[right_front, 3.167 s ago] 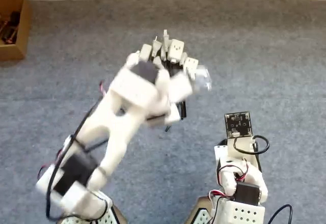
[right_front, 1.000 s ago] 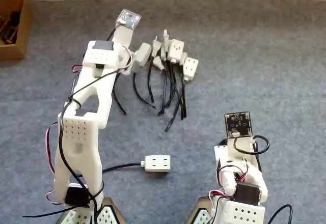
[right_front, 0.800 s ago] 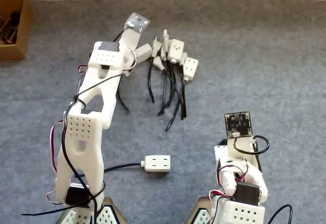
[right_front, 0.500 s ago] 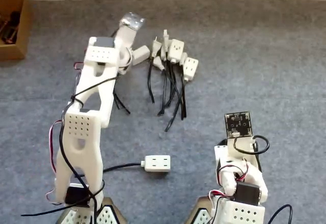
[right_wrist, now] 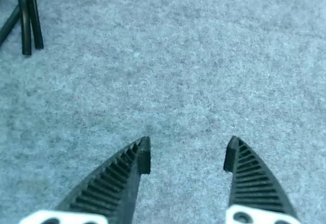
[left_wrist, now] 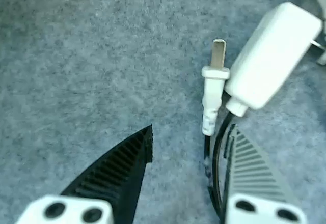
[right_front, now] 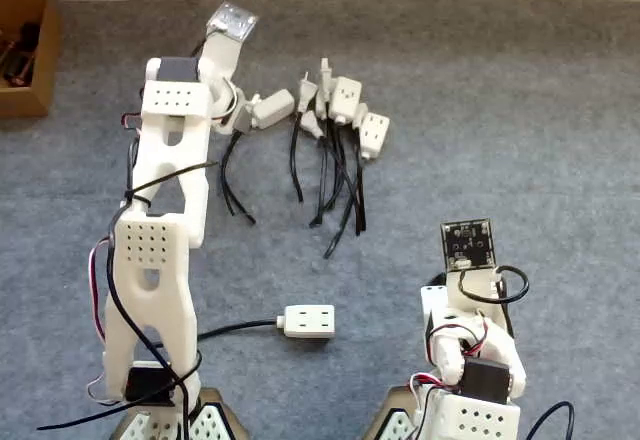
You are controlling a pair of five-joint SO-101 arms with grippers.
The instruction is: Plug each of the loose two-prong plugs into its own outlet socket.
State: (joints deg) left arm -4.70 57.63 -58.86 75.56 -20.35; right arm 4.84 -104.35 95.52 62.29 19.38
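Beside a white adapter (left_wrist: 267, 61) on the grey surface (left_wrist: 76, 40), a loose two-prong plug (left_wrist: 212, 94) lay flat, just ahead of the left pincer (left_wrist: 189, 132), spread wide; the right pincer (right_wrist: 189, 142), well apart, gaped likewise.

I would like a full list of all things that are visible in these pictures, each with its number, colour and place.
two-prong plug: one, white on a black cord, on the carpet just ahead of the left gripper
socket block: one, white, beside that plug
other plugs and sockets: several, white, clustered at the far middle
black cords: several, trailing from the cluster toward the arms
outlet strip: one, white with a black cord, near the arms' bases
cardboard box: one, brown, far left edge
carpet: grey, under everything
left gripper: open, over the carpet by the plug
right gripper: open, over bare carpet
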